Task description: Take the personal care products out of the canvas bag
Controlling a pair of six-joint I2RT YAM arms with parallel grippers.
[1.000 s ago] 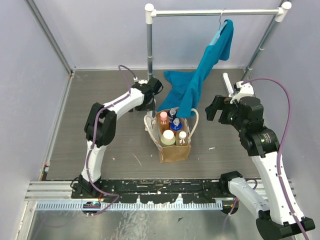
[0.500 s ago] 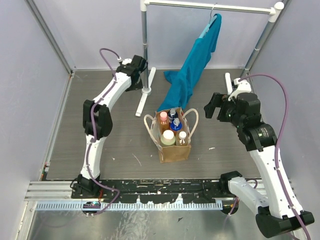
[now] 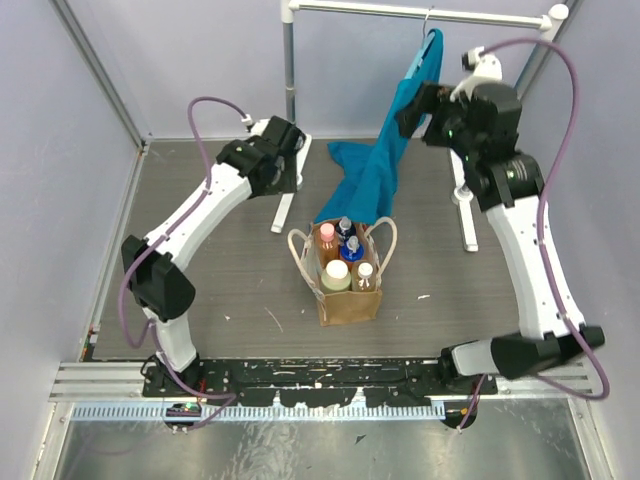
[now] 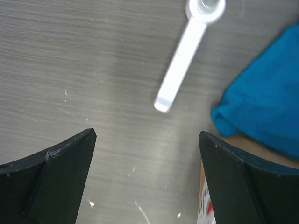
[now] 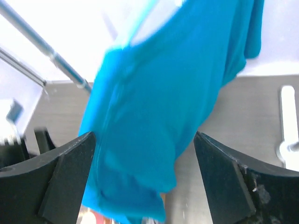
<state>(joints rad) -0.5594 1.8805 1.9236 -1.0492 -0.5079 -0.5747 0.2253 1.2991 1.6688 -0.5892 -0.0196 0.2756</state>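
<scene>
The tan canvas bag stands upright mid-table with cream loop handles. Inside are an amber bottle with a pink cap, a blue pump bottle, a pale yellow-green bottle with a wide white cap and an amber bottle with a white cap. My left gripper is open and empty, behind and left of the bag; in the left wrist view it is over bare floor. My right gripper is open and empty, raised at the back right, facing the teal garment.
The teal garment hangs from a white clothes rack, its hem lying on the floor just behind the bag. The rack's white feet rest on the floor either side. Grey walls enclose the table.
The rack and garment shifted back toward the wall. My right gripper rose from beside the bag up to the hanging garment. My left arm swung outward, its gripper now near the rack's left foot.
</scene>
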